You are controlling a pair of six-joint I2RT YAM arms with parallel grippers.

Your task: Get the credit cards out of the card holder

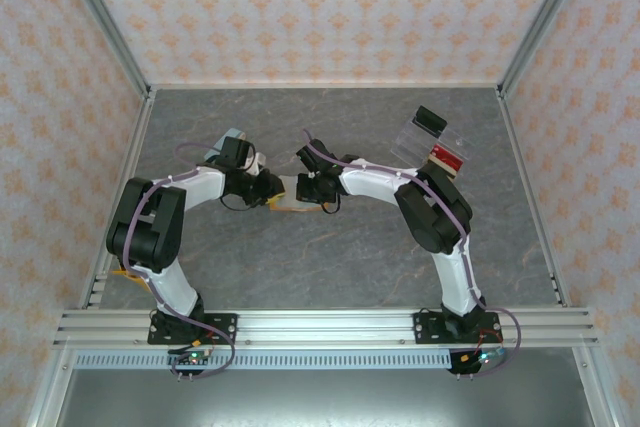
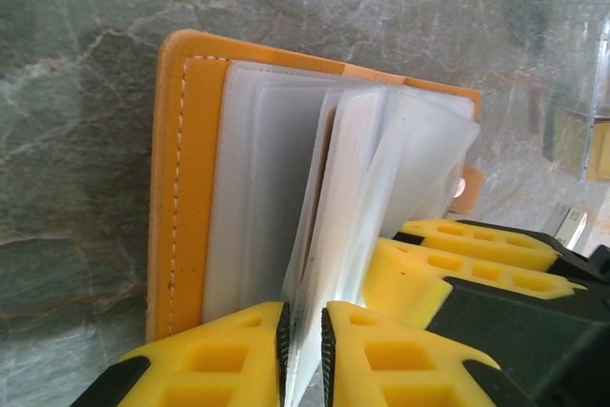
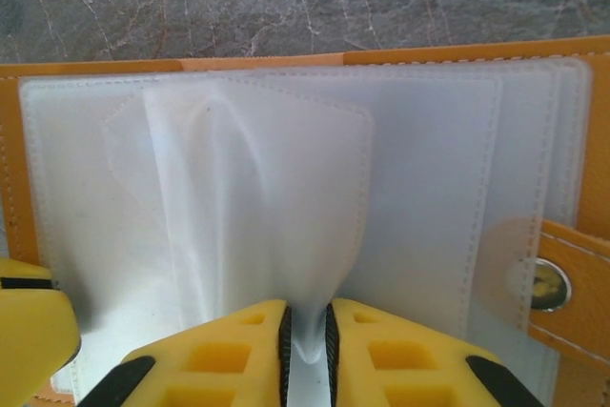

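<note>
Item: card holder [image 2: 186, 188], an orange stitched folder lying open and flat on the grey table [image 1: 330, 267], midway between your two arms.
Contents: a fan of clear pocket leaves [image 3: 286, 188]. Those facing the right wrist camera look empty. You cannot tell whether a card sits deeper in the fan.
Credit cards: one reddish card [image 1: 447, 157] lies at the clear tray [image 1: 455, 137], well apart from the holder.
Left gripper [image 2: 303, 331]: jaws nearly together, pinching the edge of one pocket leaf and standing it upright.
Right gripper [image 3: 305, 331]: jaws nearly together, pinching another leaf, which puckers at the grip.
Handling, holder: light and floppy. Expect it to lift or slide if you pull on a leaf alone.
Handling, leaves: thin, soft and slick. They crease readily, so pull gently.
Handling, cards: likely stiff, thin and smooth.
Where to hold: pin the orange cover or a leaf with one gripper, and take a card by its exposed edge at the pocket mouth.
Avoid: the snap tab [image 3: 548, 283].
</note>
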